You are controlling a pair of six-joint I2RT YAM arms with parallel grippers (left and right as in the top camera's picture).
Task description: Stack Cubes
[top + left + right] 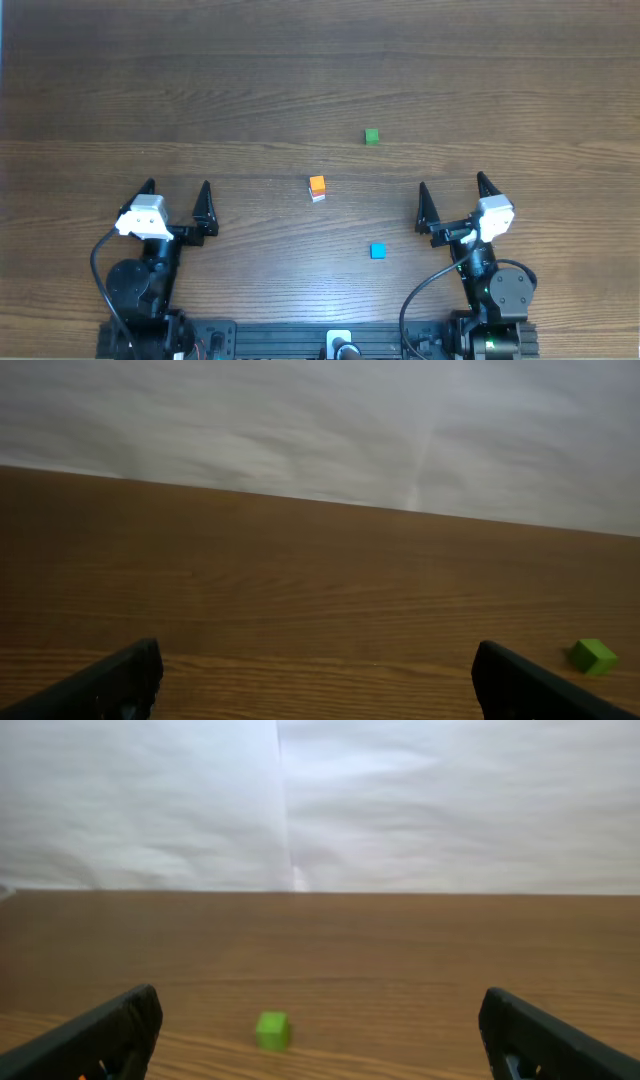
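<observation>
An orange cube (317,184) sits on top of a white cube (318,197) near the middle of the wooden table. A green cube (372,136) lies farther back and to the right, seen also as the green cube (594,656) in the left wrist view and the green cube (272,1030) in the right wrist view. A blue cube (377,251) rests nearer the front. My left gripper (177,187) stands open at the left, and my right gripper (452,186) stands open at the right, both holding nothing and apart from every cube.
The wooden table (250,90) stretches wide and bare behind the cubes. A pale backdrop (400,800) rises beyond the far edge. Both arm bases and their cables sit along the front edge.
</observation>
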